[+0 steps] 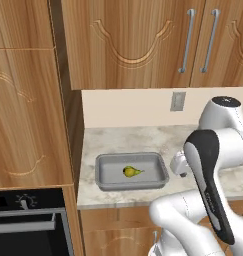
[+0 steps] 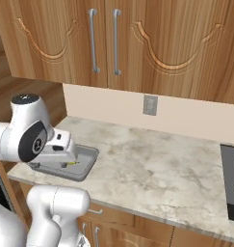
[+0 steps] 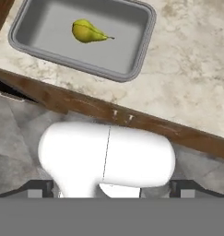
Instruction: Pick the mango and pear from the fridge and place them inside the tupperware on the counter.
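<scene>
Pincer (image 2: 70, 155) wide apart and empty above the counter (image 1: 143, 137), near the tupperware (image 3: 141, 55) with the pear (image 3: 88, 31).

You're looking at a glossy white arm (image 1: 193, 220) of rounded links, a black band along one.

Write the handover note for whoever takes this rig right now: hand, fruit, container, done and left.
Hand: open and empty, pulled back above the counter edge.
Pear: lies on its side inside the tupperware, near the middle. The tupperware sits on the counter by the tall wooden cabinet.
Done: pear placed.
Left: the mango is not in the tupperware; fetch it from the fridge and set it in beside the pear.
</scene>
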Controlling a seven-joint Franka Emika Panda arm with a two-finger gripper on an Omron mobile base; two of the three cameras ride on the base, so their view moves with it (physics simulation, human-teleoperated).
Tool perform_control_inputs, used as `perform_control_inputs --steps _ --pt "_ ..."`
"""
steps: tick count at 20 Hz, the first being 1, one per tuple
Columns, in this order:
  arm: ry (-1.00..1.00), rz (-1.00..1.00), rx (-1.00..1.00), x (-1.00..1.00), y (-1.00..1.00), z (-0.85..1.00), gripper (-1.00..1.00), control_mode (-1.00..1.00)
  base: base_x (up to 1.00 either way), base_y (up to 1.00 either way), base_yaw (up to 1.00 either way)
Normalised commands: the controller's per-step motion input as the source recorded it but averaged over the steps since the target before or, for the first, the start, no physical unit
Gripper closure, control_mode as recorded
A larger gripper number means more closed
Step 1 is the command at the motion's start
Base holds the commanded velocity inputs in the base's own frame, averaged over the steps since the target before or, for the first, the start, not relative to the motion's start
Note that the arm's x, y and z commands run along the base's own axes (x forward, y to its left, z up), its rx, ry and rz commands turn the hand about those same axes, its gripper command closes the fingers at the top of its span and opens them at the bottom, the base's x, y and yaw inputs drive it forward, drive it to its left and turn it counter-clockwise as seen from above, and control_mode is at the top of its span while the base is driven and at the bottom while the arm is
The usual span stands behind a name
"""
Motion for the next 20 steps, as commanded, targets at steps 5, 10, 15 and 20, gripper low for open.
perform_control_inputs --steps 5,10,15,20 --pt "0.0 0.0 0.0 0.0 0.0 0.0 -1.0 1.0 -0.89 -0.11 0.12" --pt "0.0 0.0 0.0 0.0 0.0 0.0 -1.0 1.0 -1.0 0.0 -0.03" --pt "0.0 0.0 0.0 0.0 0.0 0.0 -1.0 1.0 -1.0 0.0 -0.56" --pt "0.0 0.0 0.0 0.0 0.0 0.0 -1.0 1.0 -0.76 -0.01 -1.0"
